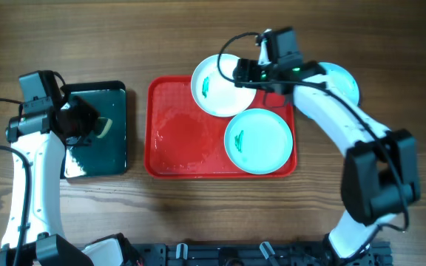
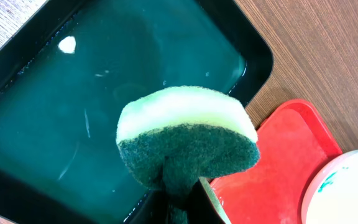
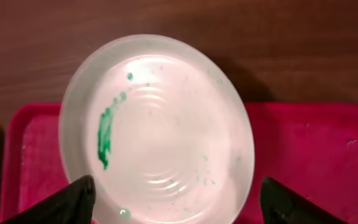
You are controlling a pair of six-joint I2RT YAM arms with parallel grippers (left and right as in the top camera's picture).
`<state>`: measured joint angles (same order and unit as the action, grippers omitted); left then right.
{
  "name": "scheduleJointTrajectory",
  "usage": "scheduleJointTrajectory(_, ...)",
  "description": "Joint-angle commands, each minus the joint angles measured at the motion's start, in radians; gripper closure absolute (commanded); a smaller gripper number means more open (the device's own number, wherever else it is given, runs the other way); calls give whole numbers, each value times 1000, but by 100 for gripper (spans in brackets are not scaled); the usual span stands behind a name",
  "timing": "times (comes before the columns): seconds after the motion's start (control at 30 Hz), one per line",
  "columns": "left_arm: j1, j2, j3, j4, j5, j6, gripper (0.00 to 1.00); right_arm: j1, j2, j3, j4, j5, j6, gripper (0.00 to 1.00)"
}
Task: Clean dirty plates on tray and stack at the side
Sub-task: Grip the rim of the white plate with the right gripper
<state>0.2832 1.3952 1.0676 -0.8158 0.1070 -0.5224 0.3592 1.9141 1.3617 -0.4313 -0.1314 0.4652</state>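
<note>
Our right gripper (image 1: 244, 72) hangs wide open directly above the white plate (image 1: 217, 92), which overhangs the red tray's (image 1: 176, 140) far rim. Our left gripper (image 1: 87, 122), farther off, clamps the sponge (image 2: 188, 134) over the black tray (image 1: 102, 159).

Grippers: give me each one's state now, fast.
Left gripper: shut on the sponge.
Right gripper: open, over the white plate.
</note>
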Motion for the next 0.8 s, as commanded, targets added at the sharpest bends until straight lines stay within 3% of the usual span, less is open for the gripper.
scheduleJointTrajectory(0.0, -5, 9, -7, 3, 16, -10, 96, 14, 83, -1, 0, 110, 117, 19)
scheduleJointTrajectory(0.07, -5, 9, -7, 3, 16, -10, 96, 14, 93, -1, -20, 138, 114, 27)
scheduleJointTrajectory(0.17, -5, 10, -7, 6, 16, -10, 96, 14, 93, -1, -32, 164, 106, 29)
scheduleJointTrajectory(0.23, -5, 10, -7, 7, 16, -10, 96, 14, 93, -1, -41, 151, 110, 44)
scheduleJointTrajectory(0.37, -5, 10, -7, 7, 16, -10, 96, 21, 93, -22, -29, 145, 116, 63)
scheduleJointTrajectory(0.6, -5, 10, -7, 8, 34, -10, 96, 32, 103, -28, -24, 146, 114, 64)
scheduleJointTrajectory(0.77, -5, 10, -7, 8, 35, -10, 96, 43, 131, -28, 22, 62, 113, 71)
